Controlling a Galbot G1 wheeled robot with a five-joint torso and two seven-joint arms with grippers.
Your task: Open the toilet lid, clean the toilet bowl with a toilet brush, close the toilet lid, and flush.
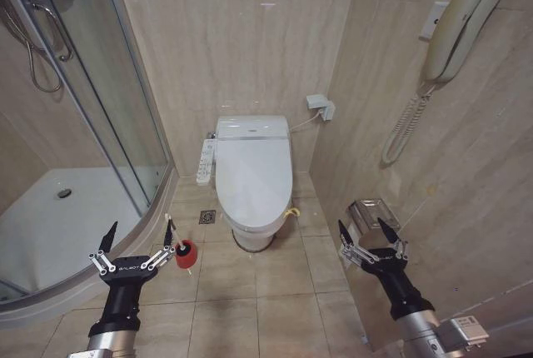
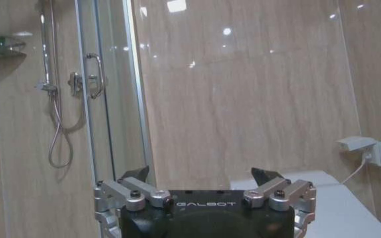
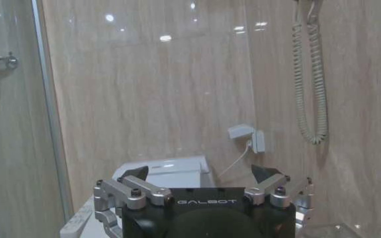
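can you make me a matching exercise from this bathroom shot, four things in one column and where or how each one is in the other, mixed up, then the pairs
Things:
1. lid
2. brush
3. left gripper
4. phone

Places or states:
A. on the wall, to the robot's right
B. shut, down over the toilet
C. open, holding nothing, above the floor
D. standing on the floor tiles, left of the toilet

Pairs: 1-B, 2-D, 3-C, 4-A
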